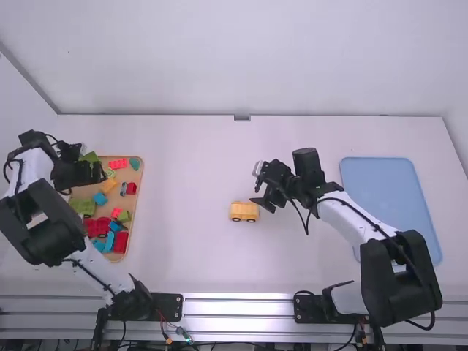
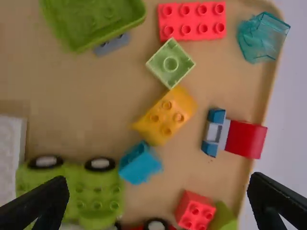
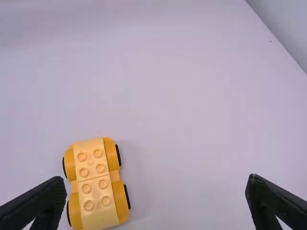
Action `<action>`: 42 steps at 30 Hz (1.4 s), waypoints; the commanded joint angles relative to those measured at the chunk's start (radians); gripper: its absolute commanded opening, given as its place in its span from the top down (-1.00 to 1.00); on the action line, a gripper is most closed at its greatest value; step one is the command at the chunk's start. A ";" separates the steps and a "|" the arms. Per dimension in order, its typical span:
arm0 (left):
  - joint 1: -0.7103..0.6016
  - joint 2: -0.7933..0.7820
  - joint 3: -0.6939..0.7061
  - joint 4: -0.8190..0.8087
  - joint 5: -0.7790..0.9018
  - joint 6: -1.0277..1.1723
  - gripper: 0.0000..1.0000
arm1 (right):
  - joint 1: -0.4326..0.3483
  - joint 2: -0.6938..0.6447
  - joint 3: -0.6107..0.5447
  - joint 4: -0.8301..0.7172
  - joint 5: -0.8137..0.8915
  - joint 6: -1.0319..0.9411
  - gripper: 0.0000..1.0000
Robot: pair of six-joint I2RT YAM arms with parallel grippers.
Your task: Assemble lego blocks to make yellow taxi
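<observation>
Over the block tray at the far left is my left gripper (image 1: 91, 173); in its wrist view the left gripper (image 2: 158, 194) is open, with nothing between its fingers. Below it in the tray lies a yellow-orange block (image 2: 165, 116) with studs up, also seen as the yellow block (image 1: 108, 186) from above. The yellow car base (image 1: 244, 211) stands on its wheels near the table's middle. Just to its right and a little farther back is my right gripper (image 1: 263, 194). The right gripper (image 3: 157, 191) is open and empty, with the studded car base (image 3: 96, 184) near its left finger.
The wooden tray (image 1: 139, 191) holds several mixed blocks, among them a red brick (image 2: 192, 20), a light green block (image 2: 171, 63), a blue block (image 2: 139, 164) and a green car base (image 2: 91, 191). A light blue board (image 1: 387, 190) lies on the right, behind the right arm.
</observation>
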 commanded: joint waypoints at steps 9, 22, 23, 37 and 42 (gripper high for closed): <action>-0.124 0.116 0.056 -0.011 -0.203 0.348 -0.82 | 0.003 0.000 -0.005 0.026 0.024 0.001 -0.97; -0.067 0.116 -0.071 0.118 -0.095 0.500 -0.72 | 0.000 0.000 -0.003 0.052 0.051 0.061 -0.98; -0.061 0.116 -0.080 0.141 -0.073 0.501 -0.73 | 0.000 0.000 -0.003 0.055 0.050 0.061 -0.98; -0.065 0.116 -0.141 0.251 -0.022 0.534 -0.59 | 0.003 0.000 -0.003 0.054 0.051 0.061 -0.98; -0.064 0.117 -0.144 0.260 -0.018 0.533 -0.57 | 0.000 0.000 -0.003 0.050 0.051 0.061 -0.97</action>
